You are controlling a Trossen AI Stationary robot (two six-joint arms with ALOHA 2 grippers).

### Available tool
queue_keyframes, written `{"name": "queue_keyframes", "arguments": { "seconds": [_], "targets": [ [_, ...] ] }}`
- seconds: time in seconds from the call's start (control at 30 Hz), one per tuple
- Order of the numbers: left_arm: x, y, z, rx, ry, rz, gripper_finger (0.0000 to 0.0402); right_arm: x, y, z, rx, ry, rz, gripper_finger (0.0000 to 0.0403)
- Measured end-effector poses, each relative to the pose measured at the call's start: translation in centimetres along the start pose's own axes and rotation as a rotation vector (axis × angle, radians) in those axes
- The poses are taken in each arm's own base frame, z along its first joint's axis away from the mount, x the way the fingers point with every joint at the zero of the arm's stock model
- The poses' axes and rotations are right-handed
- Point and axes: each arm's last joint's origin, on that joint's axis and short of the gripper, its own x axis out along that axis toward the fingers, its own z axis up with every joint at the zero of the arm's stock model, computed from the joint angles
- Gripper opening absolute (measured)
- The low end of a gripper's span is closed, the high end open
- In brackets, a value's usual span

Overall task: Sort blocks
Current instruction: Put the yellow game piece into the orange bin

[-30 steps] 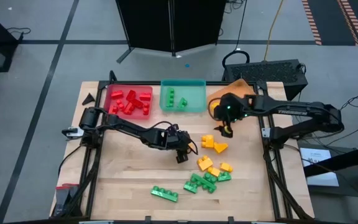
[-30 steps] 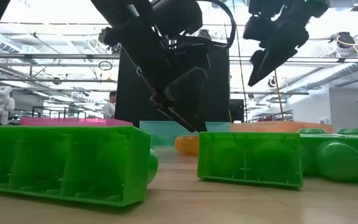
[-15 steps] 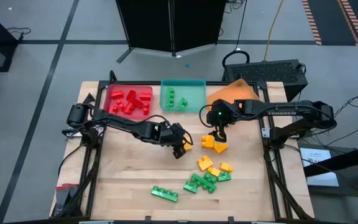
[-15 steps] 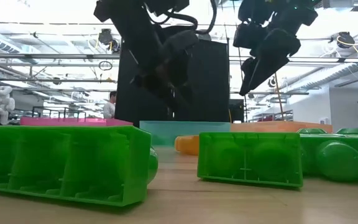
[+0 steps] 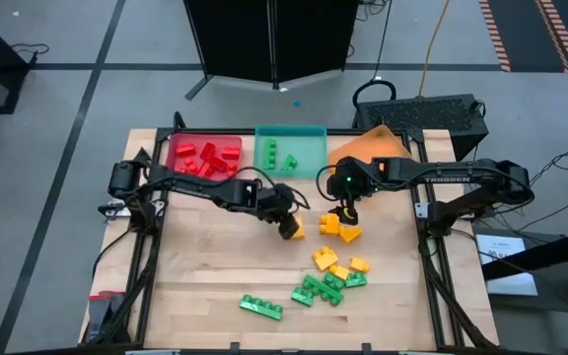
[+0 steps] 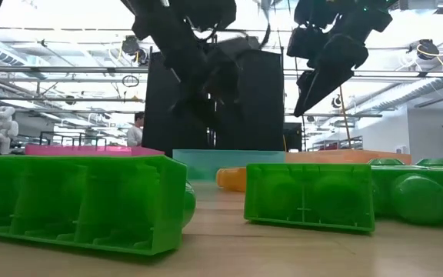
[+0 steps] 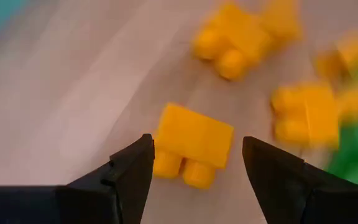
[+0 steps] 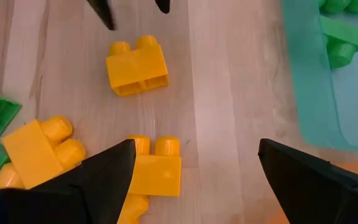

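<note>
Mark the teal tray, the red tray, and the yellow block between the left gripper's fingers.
teal tray (image 5: 309,148), high view, bare floor near its right wall.
red tray (image 5: 177,148), high view, left rim.
yellow block (image 7: 194,137), left wrist view, flat top face, lying between the open fingers.

The left arm is reaching from the table's left edge toward the table's middle, its wrist bent down and the left gripper (image 5: 286,225) hanging well above the wood, fingers (image 7: 129,171) standing partly apart with nothing gripped. The right arm is stretching in from the right edge, the right gripper (image 5: 343,215) pointing down near the middle of the table, fingers (image 8: 107,171) spread wide and empty.
</note>
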Motion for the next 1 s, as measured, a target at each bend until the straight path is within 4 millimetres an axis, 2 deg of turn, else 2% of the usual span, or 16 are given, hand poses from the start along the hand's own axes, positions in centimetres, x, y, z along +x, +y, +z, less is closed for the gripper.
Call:
{"name": "queue_keyframes", "arguments": {
  "seconds": [0.13,0.33,0.4,0.57,0.8,1.0],
  "targets": [
    [-0.3,-1.1,-0.2,0.534,-0.006,-0.030,0.0246,0.0,0.0,-0.2,-0.010,0.019,0.002,0.0336],
    [-0.3,-1.3,-0.3,1.069,-0.019,-0.038,0.0246,0.0,0.1,-0.6,-0.009,0.058,0.006,0.0336],
    [0.0,-1.3,-0.4,1.143,-0.016,-0.044,0.0246,0.0,0.1,-0.6,-0.008,0.058,0.006,0.0336],
    [1.5,-0.1,-0.6,1.180,0.052,-0.039,0.0246,0.0,0.1,-0.5,0.011,0.055,0.005,0.0336],
    [3.0,-0.2,-0.8,1.301,0.087,-0.057,0.0246,0.0,0.0,-0.5,0.021,0.052,0.004,0.0336],
    [3.4,-0.2,-0.8,1.447,0.095,-0.047,0.0246,0.0,0.0,-0.5,0.032,0.052,0.004,0.0336]
  ]
}}
